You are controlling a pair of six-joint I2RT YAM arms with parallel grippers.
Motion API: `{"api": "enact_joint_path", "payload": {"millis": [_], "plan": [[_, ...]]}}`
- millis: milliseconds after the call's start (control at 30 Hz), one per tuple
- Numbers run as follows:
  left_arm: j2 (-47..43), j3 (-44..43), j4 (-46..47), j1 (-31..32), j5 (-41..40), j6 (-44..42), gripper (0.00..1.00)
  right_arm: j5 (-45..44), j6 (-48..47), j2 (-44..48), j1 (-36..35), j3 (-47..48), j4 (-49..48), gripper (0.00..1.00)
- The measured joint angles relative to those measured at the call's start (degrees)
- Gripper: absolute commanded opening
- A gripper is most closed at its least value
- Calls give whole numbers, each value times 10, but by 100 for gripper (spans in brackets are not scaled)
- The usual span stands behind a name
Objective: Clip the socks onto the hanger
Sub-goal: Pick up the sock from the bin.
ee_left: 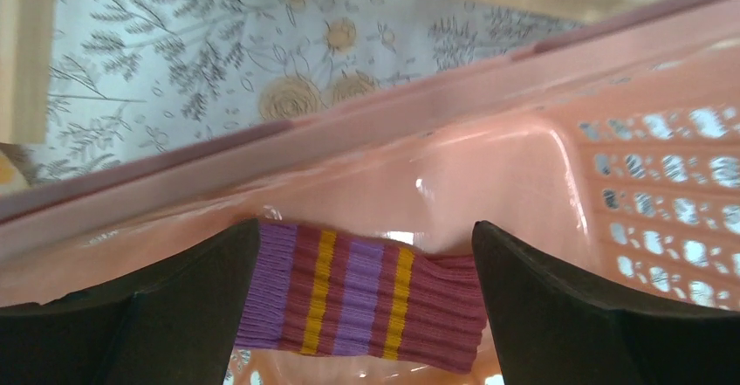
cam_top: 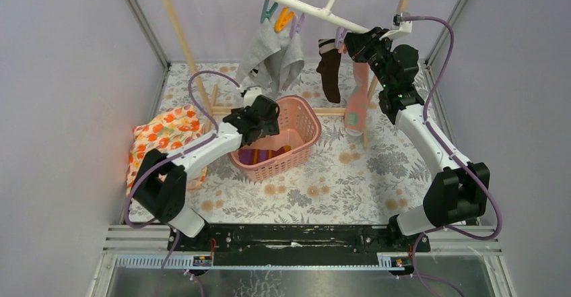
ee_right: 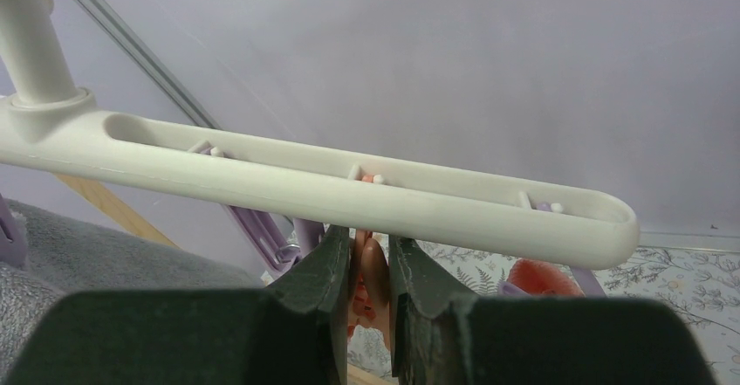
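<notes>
The purple sock with dark red and orange stripes lies in the pink basket. It also shows in the top view. My left gripper is open high inside the basket, with the sock still below its fingers. In the top view this gripper is at the basket's left rim. The white hanger hangs tilted from the rack's top rod. My right gripper is shut on an orange clip just under the hanger bar, near its right end.
A dark brown sock and a long pink sock hang from the hanger's right part. A grey cloth hangs at its left, under teal and orange clips. A floral cloth lies left. The wooden rack frame stands behind.
</notes>
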State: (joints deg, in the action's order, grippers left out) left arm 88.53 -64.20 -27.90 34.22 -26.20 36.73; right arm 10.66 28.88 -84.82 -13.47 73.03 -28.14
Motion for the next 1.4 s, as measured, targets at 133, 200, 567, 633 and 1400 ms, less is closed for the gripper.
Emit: {"api": "enact_joint_path", "payload": {"millis": [133,200,567,633,1400], "plan": [[45,0,-5,19,6,13,99,1,0,0,1,0,-1,0],[66,2,-5,29,11,23,99,3,0,0,2,0,-1,0],[140,33,27,64,67,61,79,11,6,0,7,-6,-12,0],[142,27,35,70,67,63,63,11,6,0,7,-6,-13,0],[-72,43,39,82,15,37,0,26,17,0,16,-17,-33,0]]}}
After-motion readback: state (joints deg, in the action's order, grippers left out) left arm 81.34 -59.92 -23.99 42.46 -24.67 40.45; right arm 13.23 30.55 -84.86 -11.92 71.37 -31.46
